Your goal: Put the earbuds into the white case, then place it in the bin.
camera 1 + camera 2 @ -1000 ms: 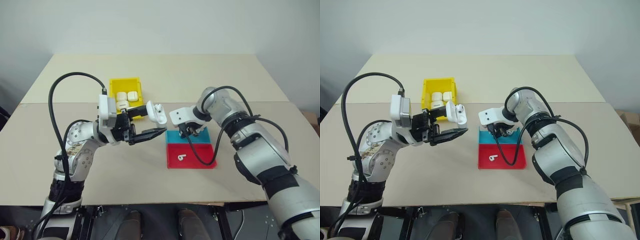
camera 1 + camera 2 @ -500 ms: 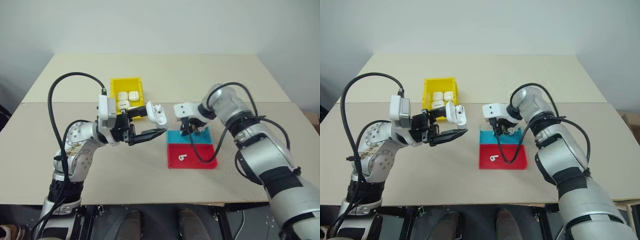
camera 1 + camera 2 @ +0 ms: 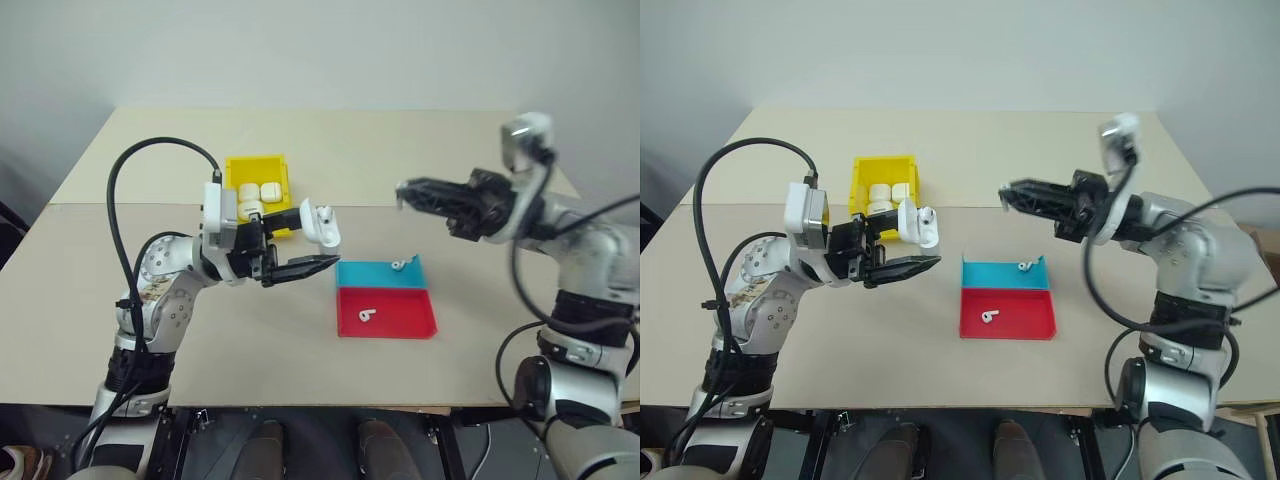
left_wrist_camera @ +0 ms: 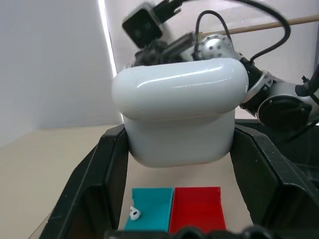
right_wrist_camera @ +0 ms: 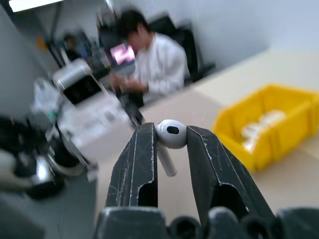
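My left gripper (image 3: pixel 298 246) is shut on the white case (image 3: pixel 318 226), held above the table left of the tray; its lid looks flipped open. In the left wrist view the case (image 4: pixel 179 117) sits between both black fingers (image 4: pixel 94 184). My right gripper (image 3: pixel 404 191) hangs high over the table's right half, pointing left toward the case, shut on one earbud (image 5: pixel 170 135) by its head. A second earbud (image 3: pixel 400 265) lies in the tray's blue half and a third (image 3: pixel 366 316) in the red half. The yellow bin (image 3: pixel 253 160) stands behind the left gripper.
The flat blue-and-red tray (image 3: pixel 420 325) lies at mid-table, below and between the two grippers. Several white cases lie in the bin. A black cable (image 3: pixel 120 190) loops over my left arm. A seated person (image 5: pixel 154 64) shows in the right wrist view's background.
My right gripper has lifted off the tray's blue half, swung up and right, and turned to point left with an earbud in it. The left gripper and case stayed put.
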Robot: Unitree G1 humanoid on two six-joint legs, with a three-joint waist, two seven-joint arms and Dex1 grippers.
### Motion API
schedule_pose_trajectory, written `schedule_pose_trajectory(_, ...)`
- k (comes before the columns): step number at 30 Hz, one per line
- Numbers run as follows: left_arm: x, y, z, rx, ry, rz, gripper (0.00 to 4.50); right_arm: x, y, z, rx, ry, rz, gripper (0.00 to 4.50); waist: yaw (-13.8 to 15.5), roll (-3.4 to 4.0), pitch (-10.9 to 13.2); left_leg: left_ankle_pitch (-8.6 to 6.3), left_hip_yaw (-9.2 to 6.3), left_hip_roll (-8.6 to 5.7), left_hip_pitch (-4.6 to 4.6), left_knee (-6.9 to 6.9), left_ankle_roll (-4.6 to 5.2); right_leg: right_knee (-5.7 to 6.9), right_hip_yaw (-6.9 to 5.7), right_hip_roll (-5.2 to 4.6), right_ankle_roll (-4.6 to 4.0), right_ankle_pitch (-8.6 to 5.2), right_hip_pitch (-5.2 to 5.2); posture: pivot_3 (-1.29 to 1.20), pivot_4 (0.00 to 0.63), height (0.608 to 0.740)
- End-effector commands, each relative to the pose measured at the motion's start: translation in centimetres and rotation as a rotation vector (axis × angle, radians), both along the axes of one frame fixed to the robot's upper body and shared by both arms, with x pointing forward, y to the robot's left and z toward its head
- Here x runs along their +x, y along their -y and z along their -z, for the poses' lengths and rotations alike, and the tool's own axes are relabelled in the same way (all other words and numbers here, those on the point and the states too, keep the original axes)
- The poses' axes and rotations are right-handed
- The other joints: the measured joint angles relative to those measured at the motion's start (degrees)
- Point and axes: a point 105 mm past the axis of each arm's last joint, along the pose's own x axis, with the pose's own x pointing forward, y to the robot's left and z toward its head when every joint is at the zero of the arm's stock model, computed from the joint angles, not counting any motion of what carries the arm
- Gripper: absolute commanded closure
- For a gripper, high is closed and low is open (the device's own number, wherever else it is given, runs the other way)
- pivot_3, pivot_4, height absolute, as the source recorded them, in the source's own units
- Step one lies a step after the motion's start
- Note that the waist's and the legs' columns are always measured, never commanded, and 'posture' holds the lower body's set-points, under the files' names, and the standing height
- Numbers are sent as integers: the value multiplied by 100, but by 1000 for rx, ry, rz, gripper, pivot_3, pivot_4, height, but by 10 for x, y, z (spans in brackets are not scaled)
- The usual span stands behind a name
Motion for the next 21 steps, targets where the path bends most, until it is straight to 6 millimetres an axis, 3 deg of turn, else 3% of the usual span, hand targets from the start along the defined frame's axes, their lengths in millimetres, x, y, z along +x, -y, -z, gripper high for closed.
schedule_pose_trajectory(1, -2, 5, -6, 1, 24, 43, 1719, -27, -19, -3, 24, 19, -15, 3838, 6, 0, 0, 0, 0, -1, -1, 0, 0, 0, -1, -1, 0, 0, 0, 0, 150, 740)
schedule_pose_trajectory(9, 3, 11, -10, 13, 29, 91, 1719, -38, -47, 4, 33, 33, 14, 3838, 22, 0, 0, 0, 3, -7, -6, 1, 1, -4, -2, -5, 3, -1, 0, 0, 150, 740)
schedule_pose_trajectory(21, 5, 17, -10, 7, 32, 112, 1719, -43, -57, 12, 2, 70, 28, 3838, 9, 0, 0, 1, 3, -6, -7, 1, 1, -8, -2, -2, 4, -2, 0, 0, 150, 740)
